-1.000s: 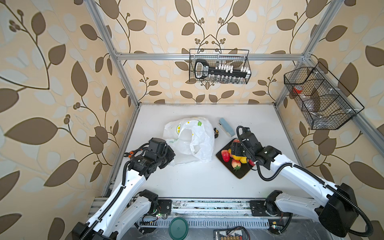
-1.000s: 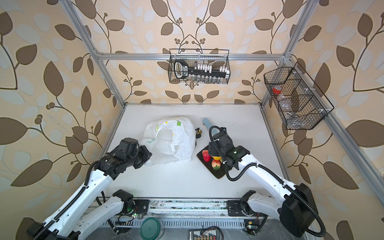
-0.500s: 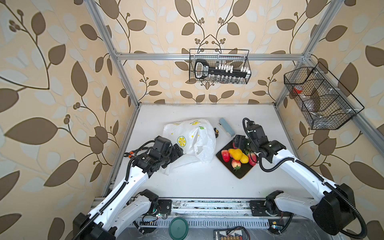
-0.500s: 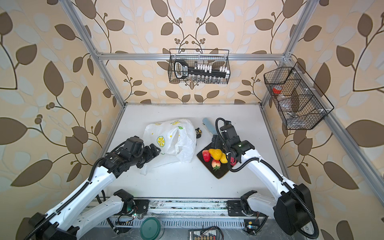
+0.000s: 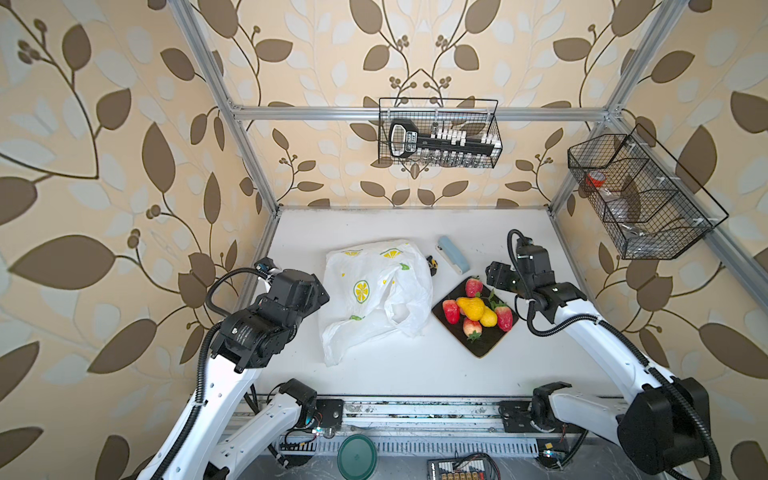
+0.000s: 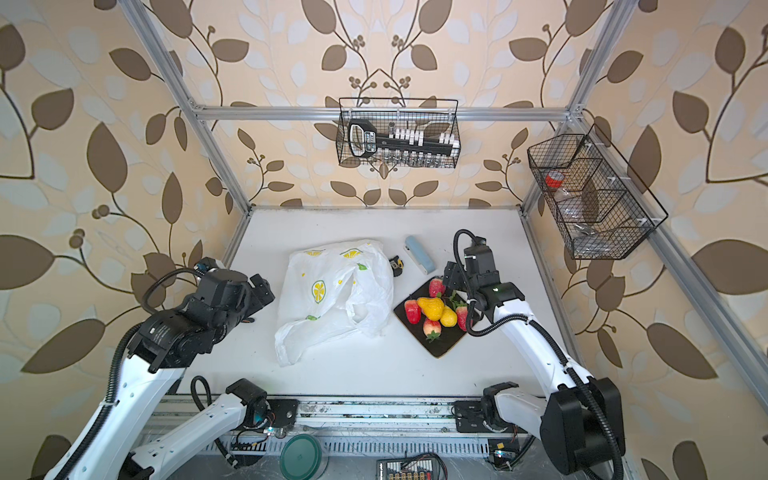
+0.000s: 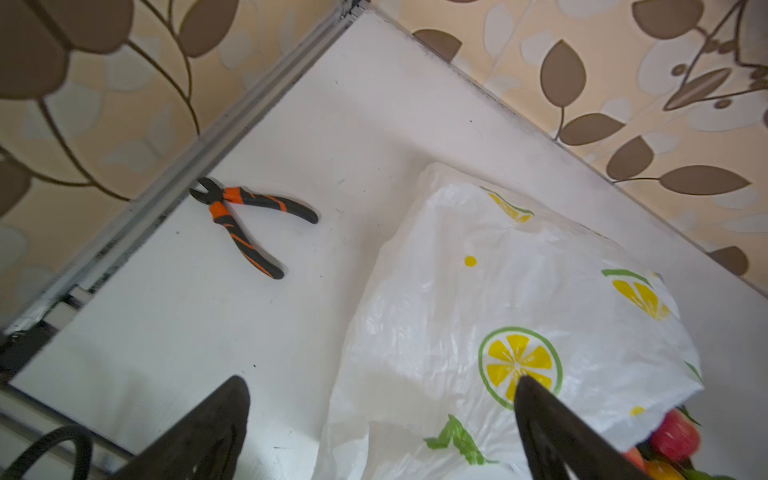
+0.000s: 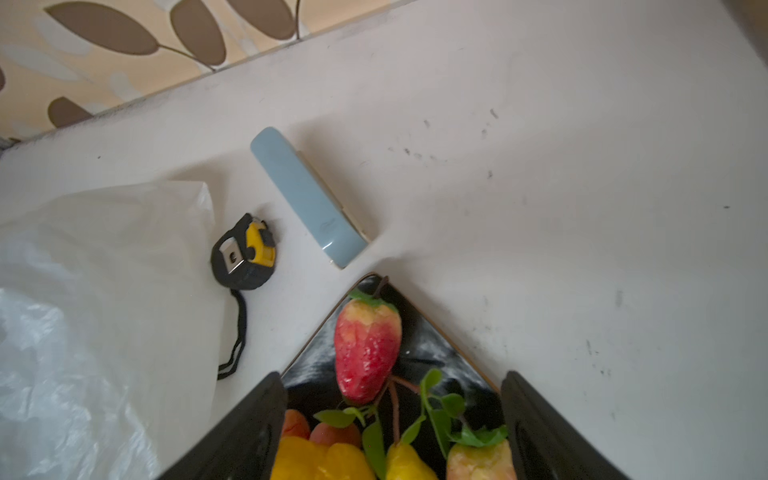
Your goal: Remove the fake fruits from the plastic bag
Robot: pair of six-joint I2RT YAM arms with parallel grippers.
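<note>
Now, both jaws open, fake fruits (image 5: pixel 473 309) on board (image 5: pixel 484 350), bag (image 5: pixel 374 291) beside, basket label (image 5: pixel 410 137) unreadable.

A white tabletop (image 5: pixel 415 374) is enclosed by beige wallpaper (image 5: pixel 104 187) with brown leaves. A silver frame rail (image 5: pixel 311 113) crosses above the tabletop's far edge, carrying a back wire basket (image 5: pixel 473 120). A side wire basket (image 5: pixel 665 216) hangs above its right edge. Light is soft and even.
</note>
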